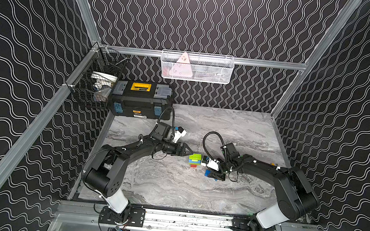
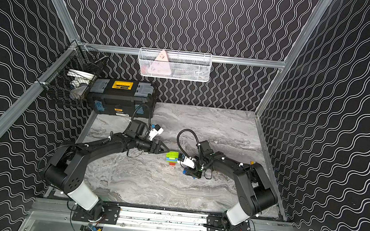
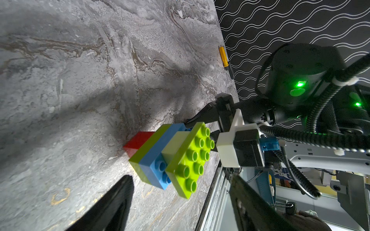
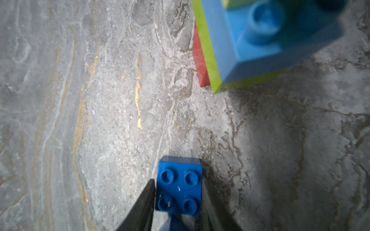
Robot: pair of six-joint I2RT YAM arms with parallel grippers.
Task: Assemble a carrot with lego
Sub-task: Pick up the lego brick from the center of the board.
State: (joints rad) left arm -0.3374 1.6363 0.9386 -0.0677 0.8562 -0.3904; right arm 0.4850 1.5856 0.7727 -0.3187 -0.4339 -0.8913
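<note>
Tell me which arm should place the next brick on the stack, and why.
Right. The right gripper is closing its jaws on a dark blue brick near the stack. The left gripper is open and empty beside the stack, probably better suited to steadying it.

The left arm (image 1: 129,150) and right arm (image 1: 264,171) were chunky matte black, white sleeves (image 1: 117,198) at 6 o'clock, ribbed cables (image 3: 300,136).

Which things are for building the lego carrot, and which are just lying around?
For the carrot: stack of red, lime green, light blue and pale yellow bricks; dark blue square brick.
Just lying about: black toolbox with yellow handle; white mesh basket; black wire basket; yellow-and-black stick.
</note>
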